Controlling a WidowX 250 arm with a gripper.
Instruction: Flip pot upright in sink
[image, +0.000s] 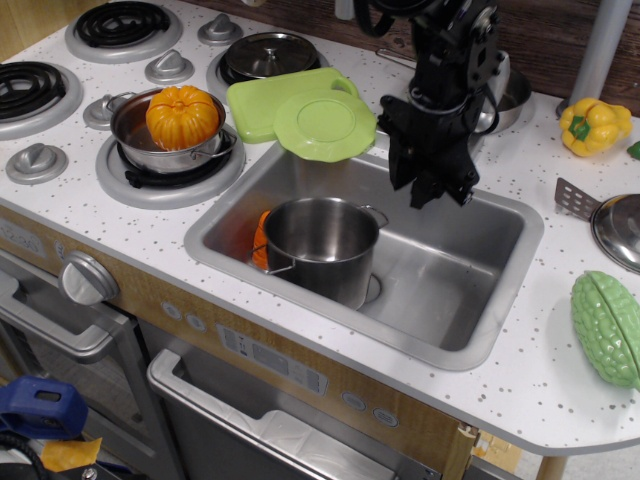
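The shiny steel pot stands upright in the left part of the sink, its open mouth up and a wire loop handle showing on each side. It hides most of an orange toy behind its left side. My black gripper hangs above the sink's middle, up and to the right of the pot, clear of it. It holds nothing, and its fingers look slightly apart.
A steel pan with an orange pumpkin sits on the stove burner at left. A green plate and green board overlap the sink's back-left rim. A steel bowl, faucet, yellow pepper, lid with spatula and a green gourd lie right.
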